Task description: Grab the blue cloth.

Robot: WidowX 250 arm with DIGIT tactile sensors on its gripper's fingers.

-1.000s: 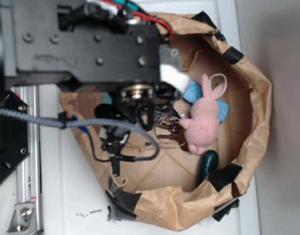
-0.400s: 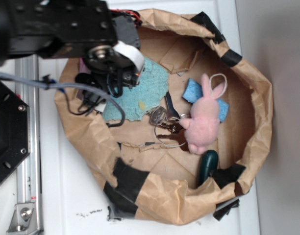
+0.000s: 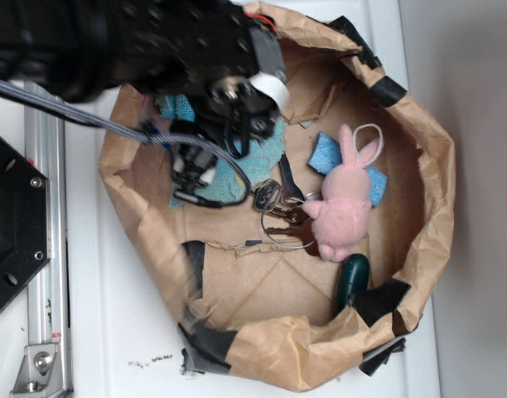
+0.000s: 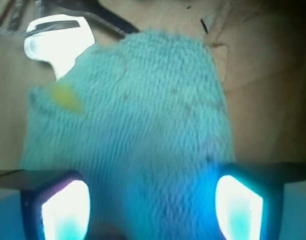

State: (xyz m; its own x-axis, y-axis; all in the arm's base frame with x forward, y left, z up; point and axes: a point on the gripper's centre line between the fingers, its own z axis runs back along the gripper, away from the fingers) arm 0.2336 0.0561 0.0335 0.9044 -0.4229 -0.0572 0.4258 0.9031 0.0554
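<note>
The blue cloth (image 4: 143, 125) is a pale teal terry towel with a small yellow spot, and it fills the wrist view. It lies on the brown paper floor and runs between my two fingers. My gripper (image 4: 152, 207) is open, its fingertips (image 4: 65, 210) set wide apart on either side of the cloth. In the exterior view the black arm and wrist cover most of the blue cloth (image 3: 268, 151); only patches show at the arm's edges. There my gripper (image 3: 234, 124) sits low over the cloth, its fingers hidden by the wrist.
A crumpled brown paper wall (image 3: 436, 166) with black tape rings the area. A pink bunny (image 3: 345, 207), a bright blue sponge piece (image 3: 326, 153), a key bunch (image 3: 278, 203) and a dark green object (image 3: 353, 278) lie to the right. A metal rail (image 3: 46, 249) runs along the left.
The arm has swung to the back left and then come down over the cloth. The cloth lay mostly uncovered 0.4 s ago and is now largely hidden under the wrist.
</note>
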